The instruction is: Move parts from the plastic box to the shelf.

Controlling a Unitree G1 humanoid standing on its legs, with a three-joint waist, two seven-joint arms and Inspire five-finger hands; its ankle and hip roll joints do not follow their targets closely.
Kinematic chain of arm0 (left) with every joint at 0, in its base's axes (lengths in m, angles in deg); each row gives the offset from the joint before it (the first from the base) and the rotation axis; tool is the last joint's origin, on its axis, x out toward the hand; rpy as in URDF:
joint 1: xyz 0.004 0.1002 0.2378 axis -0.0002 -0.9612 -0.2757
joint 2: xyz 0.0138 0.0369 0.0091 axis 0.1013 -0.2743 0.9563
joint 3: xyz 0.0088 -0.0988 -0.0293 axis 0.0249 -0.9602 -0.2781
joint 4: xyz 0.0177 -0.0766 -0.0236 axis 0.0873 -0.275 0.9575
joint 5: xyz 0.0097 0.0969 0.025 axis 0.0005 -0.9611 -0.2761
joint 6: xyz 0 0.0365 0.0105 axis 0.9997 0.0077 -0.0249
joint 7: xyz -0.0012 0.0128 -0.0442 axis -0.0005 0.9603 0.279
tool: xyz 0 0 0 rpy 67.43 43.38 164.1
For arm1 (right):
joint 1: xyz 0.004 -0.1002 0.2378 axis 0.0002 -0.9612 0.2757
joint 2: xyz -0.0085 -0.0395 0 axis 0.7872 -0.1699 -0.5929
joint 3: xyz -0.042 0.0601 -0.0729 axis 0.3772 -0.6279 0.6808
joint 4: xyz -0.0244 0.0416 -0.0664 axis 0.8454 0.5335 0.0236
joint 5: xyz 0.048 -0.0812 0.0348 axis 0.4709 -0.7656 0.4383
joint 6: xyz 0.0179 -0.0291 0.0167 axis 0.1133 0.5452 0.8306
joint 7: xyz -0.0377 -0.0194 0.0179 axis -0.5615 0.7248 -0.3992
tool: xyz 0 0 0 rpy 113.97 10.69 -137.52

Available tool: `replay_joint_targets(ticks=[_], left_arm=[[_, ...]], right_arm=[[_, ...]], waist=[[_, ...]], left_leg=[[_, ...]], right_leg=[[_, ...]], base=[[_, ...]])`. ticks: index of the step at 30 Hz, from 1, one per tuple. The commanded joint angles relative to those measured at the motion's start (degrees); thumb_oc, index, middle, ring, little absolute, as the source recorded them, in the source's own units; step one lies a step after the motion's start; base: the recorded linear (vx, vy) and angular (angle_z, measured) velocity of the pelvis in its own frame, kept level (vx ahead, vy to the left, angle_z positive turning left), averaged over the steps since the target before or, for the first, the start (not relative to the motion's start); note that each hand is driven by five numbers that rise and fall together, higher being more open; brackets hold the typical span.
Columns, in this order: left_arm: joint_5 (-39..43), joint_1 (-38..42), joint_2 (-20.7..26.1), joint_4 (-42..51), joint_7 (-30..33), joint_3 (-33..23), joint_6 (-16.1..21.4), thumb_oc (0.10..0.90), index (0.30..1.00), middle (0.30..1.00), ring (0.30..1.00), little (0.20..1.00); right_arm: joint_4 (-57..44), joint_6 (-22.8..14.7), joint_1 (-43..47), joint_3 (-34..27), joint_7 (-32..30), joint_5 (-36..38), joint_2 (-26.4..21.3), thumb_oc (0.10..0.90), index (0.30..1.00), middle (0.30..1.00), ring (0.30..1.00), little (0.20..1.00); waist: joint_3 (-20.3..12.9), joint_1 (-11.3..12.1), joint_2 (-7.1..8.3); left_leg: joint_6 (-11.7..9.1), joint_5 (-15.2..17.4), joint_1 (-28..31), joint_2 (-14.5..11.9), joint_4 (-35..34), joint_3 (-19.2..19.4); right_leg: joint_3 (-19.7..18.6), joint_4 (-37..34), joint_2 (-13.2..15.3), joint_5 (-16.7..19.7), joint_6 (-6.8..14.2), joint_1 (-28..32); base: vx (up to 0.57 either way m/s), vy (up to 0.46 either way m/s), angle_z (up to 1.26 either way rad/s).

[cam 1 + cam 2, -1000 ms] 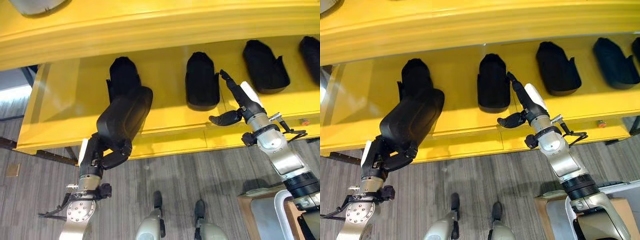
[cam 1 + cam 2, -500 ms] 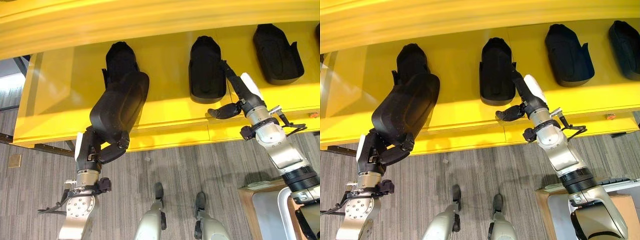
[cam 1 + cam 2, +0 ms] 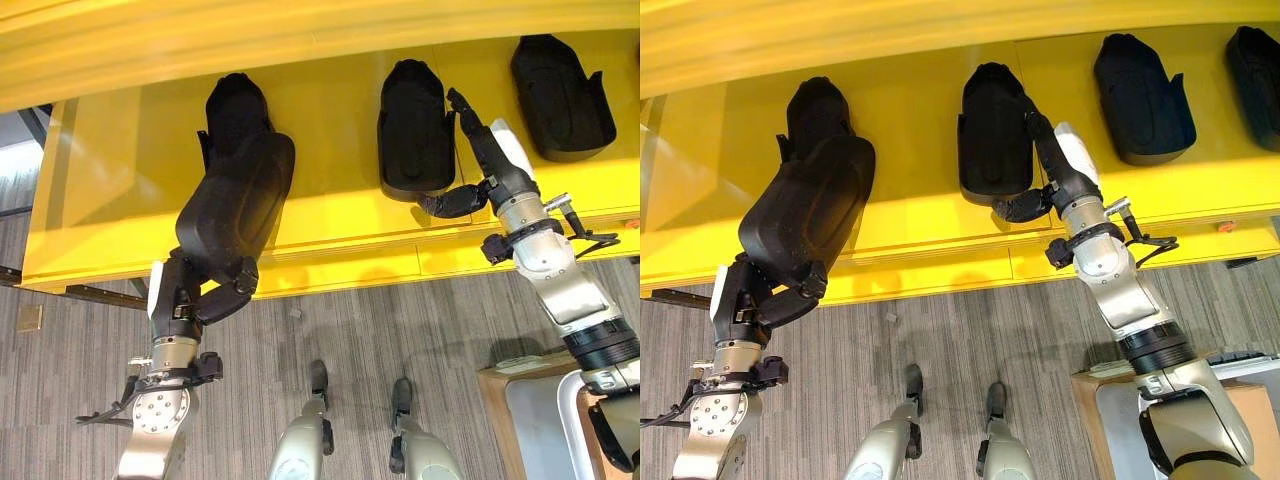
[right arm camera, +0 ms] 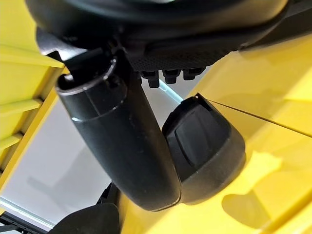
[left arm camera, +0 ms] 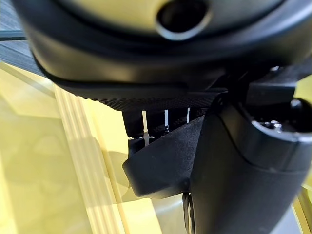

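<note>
Gripping a black part [image 3: 236, 215] in curled fingers, left hand [image 3: 200, 300] tilts it toward the shelf [image 3: 330, 235] to seat it, while right hand [image 3: 1060, 180], fingers straight, probably nudges another part [image 3: 992, 130] back.

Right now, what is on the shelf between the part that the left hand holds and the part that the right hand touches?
Nothing: in the left eye view, bare yellow shelf separates the held part in the left hand from the middle part at the right hand.

The left hand [image 3: 765, 300] grips a black part [image 3: 805, 210] over the yellow shelf's [image 3: 910, 230] near edge, while the right hand [image 3: 1060, 180] touches the middle part [image 3: 990, 130] with straight fingers.
</note>
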State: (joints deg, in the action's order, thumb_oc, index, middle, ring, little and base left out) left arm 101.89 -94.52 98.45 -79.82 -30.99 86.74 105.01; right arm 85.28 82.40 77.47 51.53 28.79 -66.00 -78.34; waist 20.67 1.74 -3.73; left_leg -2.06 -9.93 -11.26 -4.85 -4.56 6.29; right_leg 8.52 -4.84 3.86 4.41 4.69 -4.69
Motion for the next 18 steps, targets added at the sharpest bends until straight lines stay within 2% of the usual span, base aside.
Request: replay_joint_targets(ticks=[1,9,16,18], left_arm=[[0.4,0.0,2.6,5.6,2.4,-4.2,5.7,0.4,0.3,0.3,0.3,0.3],[-0.5,0.1,2.9,5.3,2.8,-4.3,5.7,0.4,0.3,0.3,0.3,0.3],[-1.1,0.4,2.9,5.1,3.4,-5.1,5.8,0.4,0.3,0.3,0.3,0.3],[-1.6,0.5,3.1,5.2,3.5,-5.4,5.9,0.4,0.3,0.3,0.3,0.3]], right_arm=[[-1.4,-4.3,11.2,1.2,-3.7,-1.3,-1.2,0.9,1.0,1.0,1.0,1.0],[-1.2,-4.1,12.5,2.0,-3.6,-2.7,-2.1,0.9,1.0,1.0,1.0,1.0],[-1.8,-4.1,14.3,3.3,-2.9,-4.0,-4.0,0.9,1.0,1.0,1.0,1.0],[-2.8,-4.1,14.5,3.6,-2.4,-4.9,-5.8,0.9,1.0,1.0,1.0,1.0]], waist=[[-3.1,-0.4,2.67],[-2.2,-0.6,2.59],[-1.8,-0.4,2.64],[-1.4,-0.5,2.72]], left_leg=[[-0.4,5.7,5.1,2.3,0.4,4.0],[-0.5,5.2,4.4,2.3,0.3,4.1],[-0.6,4.7,3.3,2.2,0.1,4.0],[-0.7,4.6,2.7,2.2,0.0,3.8]], right_leg=[[-2.3,4.8,-1.9,0.2,-0.6,-6.1],[-2.3,4.8,-2.0,0.5,-0.5,-7.1],[-2.1,4.8,-1.9,0.9,-0.4,-8.1],[-1.9,4.9,-1.9,1.0,-0.4,-8.7]], base=[[0.0,0.0,0.0],[0.0,0.0,0.0],[0.0,0.0,0.0],[0.0,0.0,0.0]])
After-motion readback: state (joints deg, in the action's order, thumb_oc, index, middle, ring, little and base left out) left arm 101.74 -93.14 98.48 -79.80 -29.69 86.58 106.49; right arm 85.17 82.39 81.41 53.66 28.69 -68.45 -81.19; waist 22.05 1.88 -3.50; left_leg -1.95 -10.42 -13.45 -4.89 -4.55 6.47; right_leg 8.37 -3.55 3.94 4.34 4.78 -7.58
